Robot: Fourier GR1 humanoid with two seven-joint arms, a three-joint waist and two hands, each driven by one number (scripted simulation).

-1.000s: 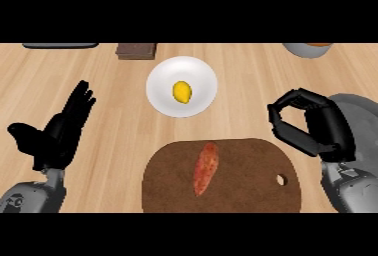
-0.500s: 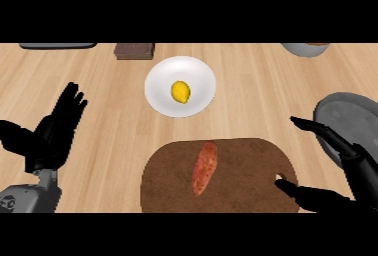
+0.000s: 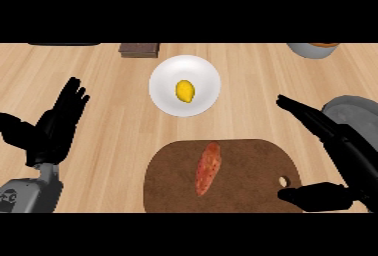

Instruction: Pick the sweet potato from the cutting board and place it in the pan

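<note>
The right hand (image 3: 336, 150) is spread wide, fingers straight and thumb low over the right edge of the brown cutting board (image 3: 251, 160), holding nothing. The sweet potato (image 3: 208, 167) lies untouched along the board's middle, well left of the palm. To grasp it cleanly, the hand should probably shift left and close across its narrow width. The grey pan (image 3: 358, 112) sits at the right edge, behind the hand. The left hand (image 3: 52, 127) rests open at left.

Sweet potato (image 3: 208, 168) on cutting board (image 3: 244, 195); pan (image 3: 360, 114) right.
</note>
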